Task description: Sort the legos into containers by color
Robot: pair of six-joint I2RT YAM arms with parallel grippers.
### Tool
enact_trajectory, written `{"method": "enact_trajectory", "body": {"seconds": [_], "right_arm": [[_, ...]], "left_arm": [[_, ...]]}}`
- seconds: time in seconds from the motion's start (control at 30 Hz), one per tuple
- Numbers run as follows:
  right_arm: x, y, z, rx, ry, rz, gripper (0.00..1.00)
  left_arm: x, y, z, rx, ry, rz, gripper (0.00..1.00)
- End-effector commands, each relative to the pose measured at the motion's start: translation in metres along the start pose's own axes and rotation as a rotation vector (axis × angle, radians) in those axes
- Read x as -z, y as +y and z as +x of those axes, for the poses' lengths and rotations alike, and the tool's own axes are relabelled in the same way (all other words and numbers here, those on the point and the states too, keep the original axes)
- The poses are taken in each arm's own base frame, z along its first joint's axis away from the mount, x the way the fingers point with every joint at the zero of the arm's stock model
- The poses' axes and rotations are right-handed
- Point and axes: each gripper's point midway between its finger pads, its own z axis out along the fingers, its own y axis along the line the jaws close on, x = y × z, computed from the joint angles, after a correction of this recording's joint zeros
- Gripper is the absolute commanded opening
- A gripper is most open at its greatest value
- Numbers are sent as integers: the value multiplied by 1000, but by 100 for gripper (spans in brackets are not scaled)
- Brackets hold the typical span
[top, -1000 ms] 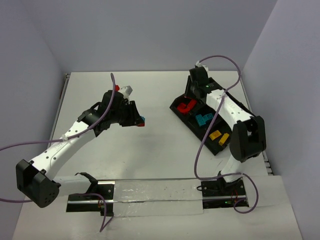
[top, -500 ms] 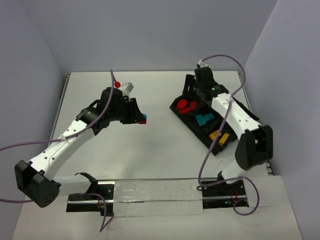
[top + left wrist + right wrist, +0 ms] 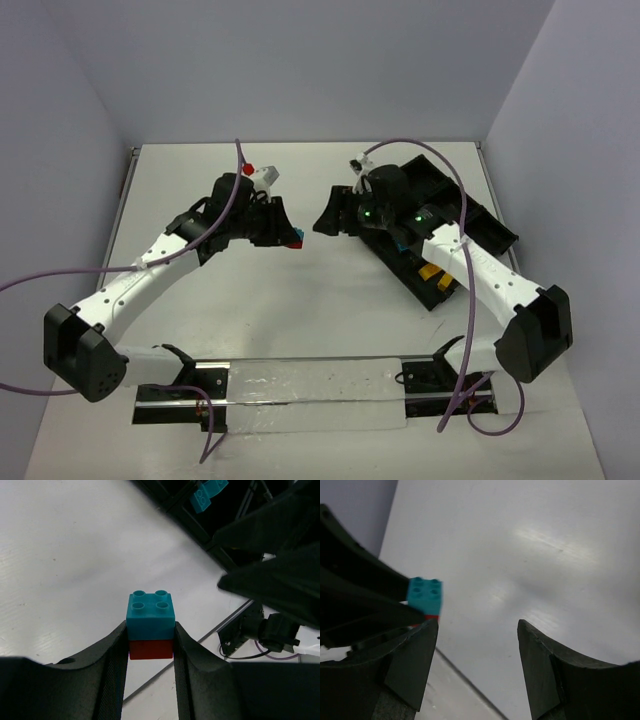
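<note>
Swinging off the tray (image 3: pixel 480 218) in the last second, the right gripper (image 3: pixel 328 220) is now facing the left gripper (image 3: pixel 288 233), jaws parted and empty. Its arm is hiding most of the glossy black compartments; I am making out a yellow brick (image 3: pixel 432 272) and a bit of a cyan one. The left gripper is clamping a studded cyan-on-red stack (image 3: pixel 150 625), just off the right fingertips and not touching them.

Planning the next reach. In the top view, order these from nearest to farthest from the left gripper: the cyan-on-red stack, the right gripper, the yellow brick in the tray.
1. cyan-on-red stack, held by the left gripper itself.
2. right gripper, just to the right, open and empty.
3. yellow brick, farther right, in the near end of the tray.
</note>
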Motion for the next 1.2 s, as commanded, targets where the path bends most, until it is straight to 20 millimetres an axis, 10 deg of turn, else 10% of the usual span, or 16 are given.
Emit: {"method": "enact_trajectory", "body": {"seconds": [0.0,0.23,0.47,0.8,0.97,1.17], "right_arm": [[-6,47,-3,-97,24,-150,73],[-13,27,-14,-117,23,-21,73],[12,-44,-11,-173,-84,231,73],[31,-79,-6,-202,-130,320,74],[22,-79,-3,-208,-111,304,74],[17,-81,1,-206,-97,297,74]], "left_arm": [[0,1,-11,-38,-47,-7,0],[-10,57,0,-13,-16,-278,0],[-45,139,64,97,150,-610,0],[-78,160,104,99,198,-671,2],[-79,159,111,70,212,-689,27],[-77,154,118,68,230,-675,82]]}}
